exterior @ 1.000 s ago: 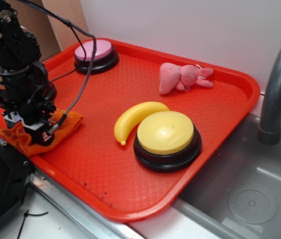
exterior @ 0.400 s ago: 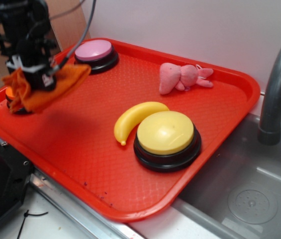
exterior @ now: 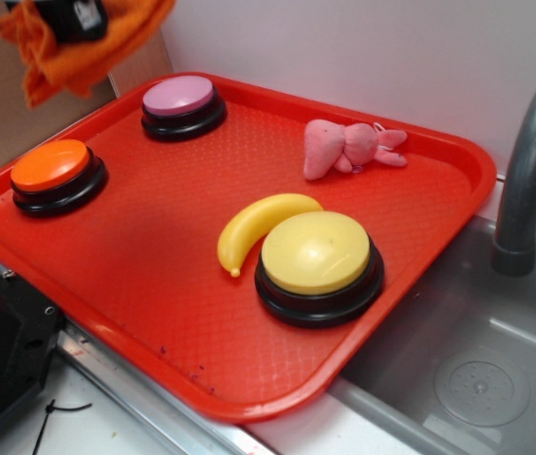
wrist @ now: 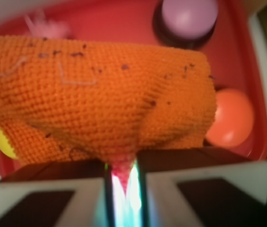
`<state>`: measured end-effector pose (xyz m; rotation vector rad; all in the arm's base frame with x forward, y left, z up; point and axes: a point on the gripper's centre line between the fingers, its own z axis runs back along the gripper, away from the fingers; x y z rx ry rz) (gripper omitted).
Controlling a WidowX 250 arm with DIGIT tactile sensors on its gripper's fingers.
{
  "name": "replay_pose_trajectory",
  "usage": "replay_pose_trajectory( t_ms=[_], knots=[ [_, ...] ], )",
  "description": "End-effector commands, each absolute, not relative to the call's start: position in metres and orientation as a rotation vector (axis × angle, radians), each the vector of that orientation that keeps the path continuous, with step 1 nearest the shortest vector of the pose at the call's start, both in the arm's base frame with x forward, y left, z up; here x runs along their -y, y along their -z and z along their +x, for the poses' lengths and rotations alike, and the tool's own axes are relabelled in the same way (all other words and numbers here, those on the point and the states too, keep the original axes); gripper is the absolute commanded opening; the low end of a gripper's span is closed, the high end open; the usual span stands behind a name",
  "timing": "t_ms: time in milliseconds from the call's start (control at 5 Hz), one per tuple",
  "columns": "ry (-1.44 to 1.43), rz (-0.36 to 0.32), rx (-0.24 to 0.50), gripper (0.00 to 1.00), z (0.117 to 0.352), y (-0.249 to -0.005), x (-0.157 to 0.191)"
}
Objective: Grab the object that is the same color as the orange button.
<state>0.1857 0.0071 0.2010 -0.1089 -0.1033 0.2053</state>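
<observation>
The orange terry rag (exterior: 78, 45) hangs high at the top left of the exterior view, well above the red tray (exterior: 154, 284). My gripper (exterior: 73, 17) is shut on its upper fold, mostly cut off by the frame edge. In the wrist view the rag (wrist: 95, 99) fills the middle, pinched into the narrow gap of the gripper (wrist: 122, 172). The orange button (exterior: 51, 166) sits on the tray's left side, below the rag, and shows in the wrist view as the orange button (wrist: 231, 118) at the right.
On the tray stand a pink-topped button (exterior: 180, 98) at the back, a pink plush toy (exterior: 348, 147), a banana (exterior: 258, 226) and a large yellow button (exterior: 317, 254). A sink (exterior: 476, 379) with a grey faucet (exterior: 533, 161) lies to the right.
The gripper has lifted the rag off the tray's left front edge and carried it up and back. The orange button, hidden by the arm before, now shows.
</observation>
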Motion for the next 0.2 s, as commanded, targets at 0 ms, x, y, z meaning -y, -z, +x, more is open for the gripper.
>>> replay_pose_trajectory(
  t_ms=[0],
  knots=[
    [-0.193, -0.121, 0.208, 0.00, 0.1792, -0.2201, -0.0259]
  ],
)
